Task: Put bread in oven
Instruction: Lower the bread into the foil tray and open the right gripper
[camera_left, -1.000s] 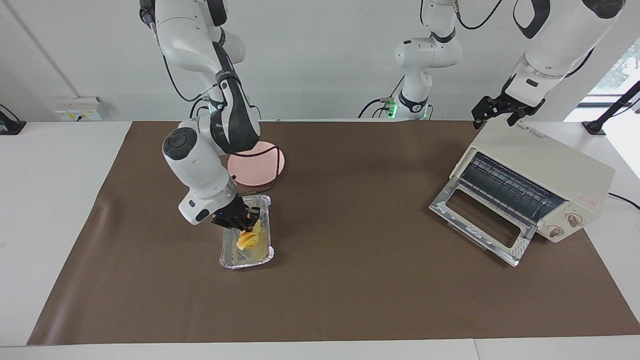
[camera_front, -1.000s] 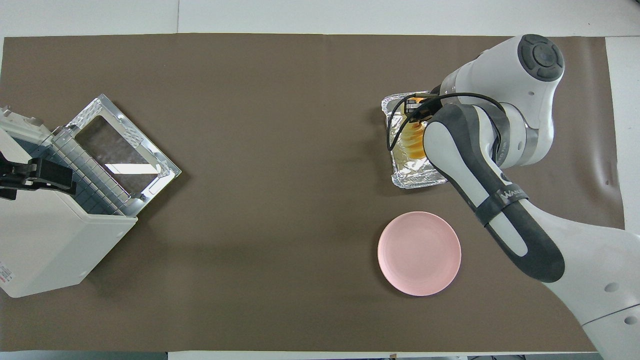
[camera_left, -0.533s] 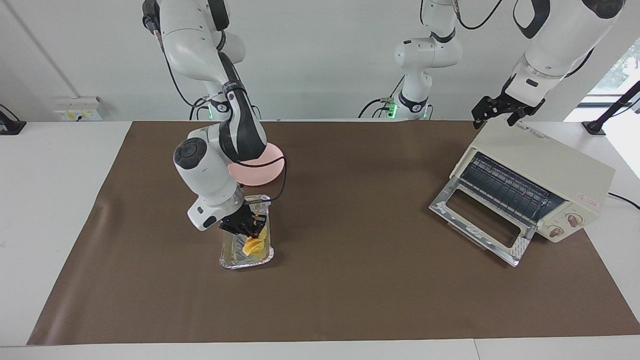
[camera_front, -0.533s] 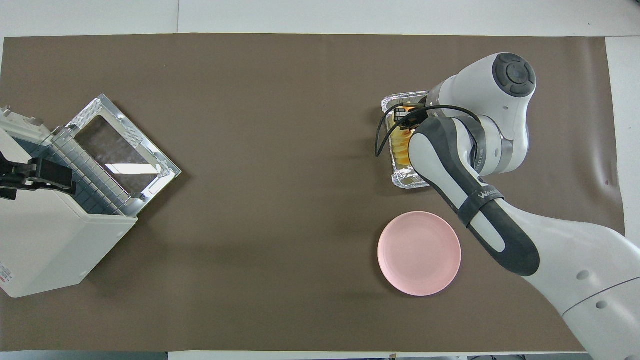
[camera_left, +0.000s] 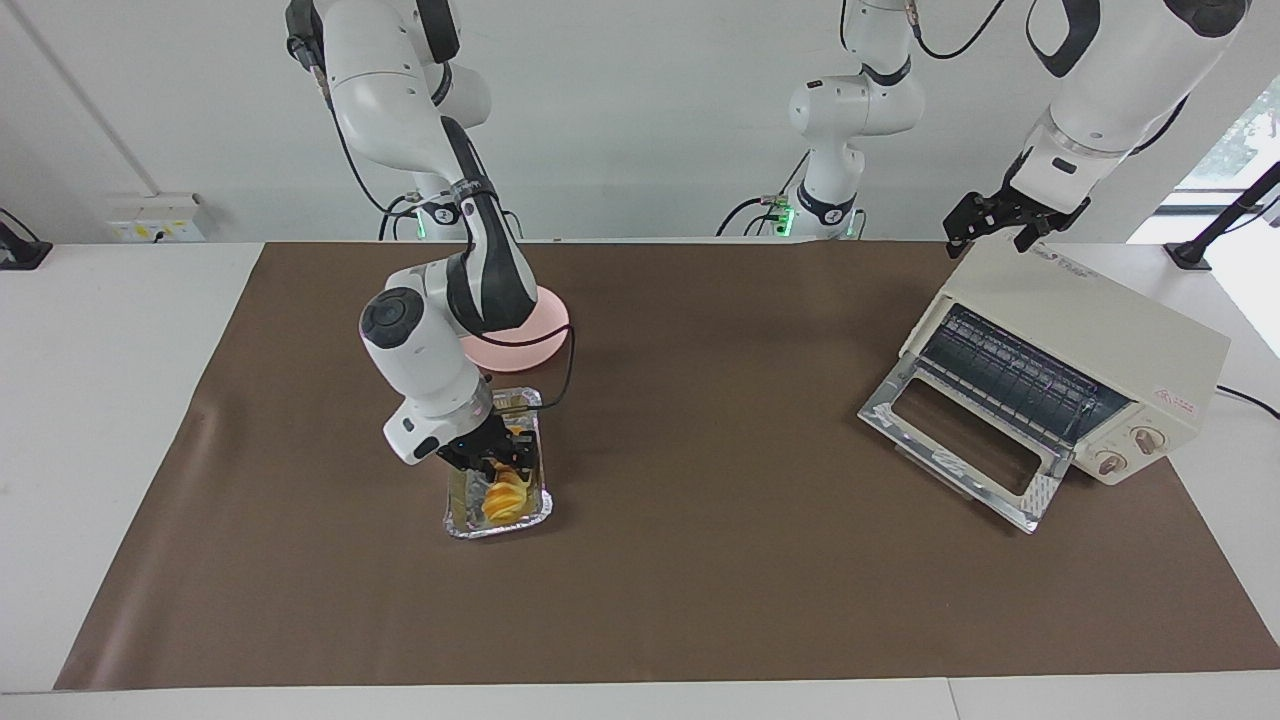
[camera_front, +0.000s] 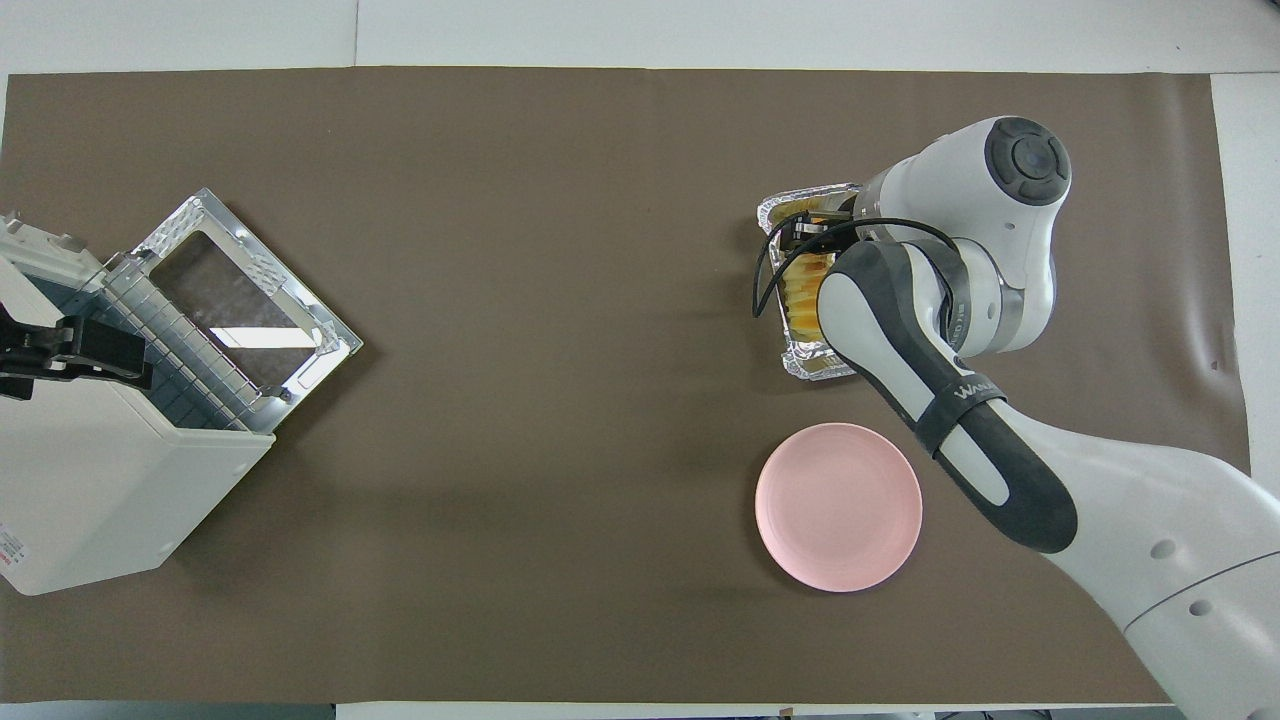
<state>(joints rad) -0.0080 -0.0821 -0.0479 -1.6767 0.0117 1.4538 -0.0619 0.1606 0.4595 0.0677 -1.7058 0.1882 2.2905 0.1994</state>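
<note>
The bread (camera_left: 503, 497) is a ridged yellow-orange loaf lying in the silver foil tray (camera_left: 497, 524) toward the right arm's end of the table. My right gripper (camera_left: 497, 462) is down in the tray, opening around the end of the bread nearer the robots. In the overhead view the right arm covers most of the tray (camera_front: 803, 362); the bread (camera_front: 800, 290) and gripper (camera_front: 812, 235) show at its edge. The cream oven (camera_left: 1100, 340) stands at the left arm's end, its glass door (camera_left: 960, 440) dropped open. My left gripper (camera_left: 1005, 225) waits at the oven's top edge (camera_front: 90, 490).
An empty round pink plate (camera_left: 545, 335) sits nearer the robots than the foil tray, also in the overhead view (camera_front: 838, 506). A brown mat (camera_left: 720, 560) covers the table. A third arm (camera_left: 840, 110) stands at the robots' side of the table.
My right gripper has come down and shifted slightly toward the table's middle; the bread went from tilted up to lying flat in the tray. The left arm has not moved.
</note>
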